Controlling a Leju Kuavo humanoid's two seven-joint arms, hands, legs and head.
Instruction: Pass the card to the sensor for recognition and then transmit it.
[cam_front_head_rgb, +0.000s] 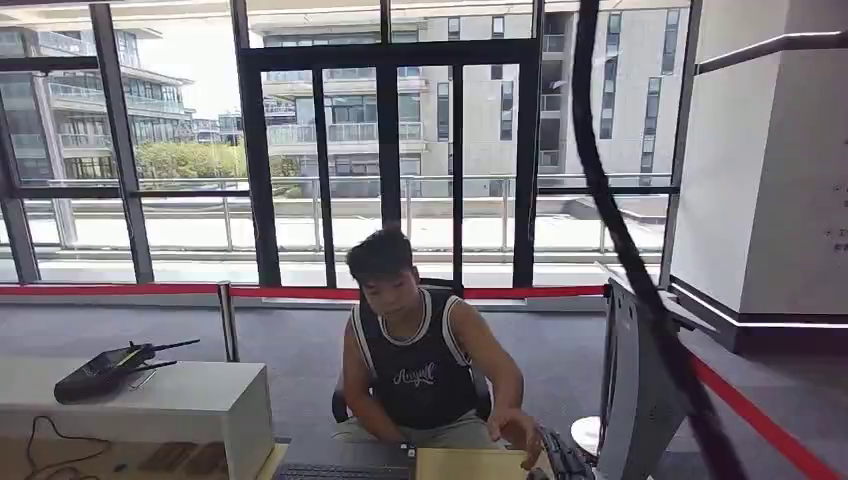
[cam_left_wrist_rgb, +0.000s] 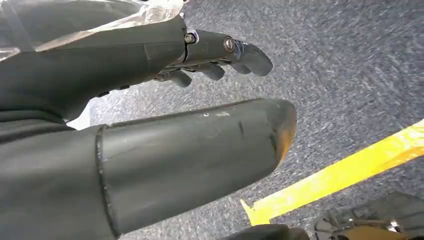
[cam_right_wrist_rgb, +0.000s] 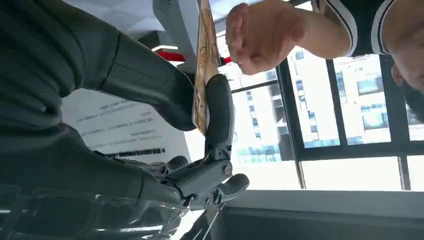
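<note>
Orange-printed and thin, the card (cam_right_wrist_rgb: 201, 65) looks stiff and really light, seen edge-on in the right wrist view, so I'd guess it slips or twists easily if the pinch loosens. Best hold is on the flat faces near one edge, which is pretty much what's going on: the right hand (cam_right_wrist_rgb: 165, 130) has it pinched between the thick thumb and one dark finger (cam_right_wrist_rgb: 219, 117), other fingers curled loosely underneath. Most of the card sticks out free past the grip, which should leave room for someone else to grab it. The arm is raised with the card held up on edge, and a person's hand (cam_right_wrist_rgb: 260, 35) is just beside the card's free end, though I can't tell if it's touching. From the head view the person (cam_front_head_rgb: 418, 350) sits across the desk (cam_front_head_rgb: 470, 465), reaching toward its near edge. The left hand (cam_left_wrist_rgb: 210, 55) hangs over grey carpet (cam_left_wrist_rgb: 350, 65) by a yellow floor line (cam_left_wrist_rgb: 340, 175), fingers apart, holding nothing.
</note>
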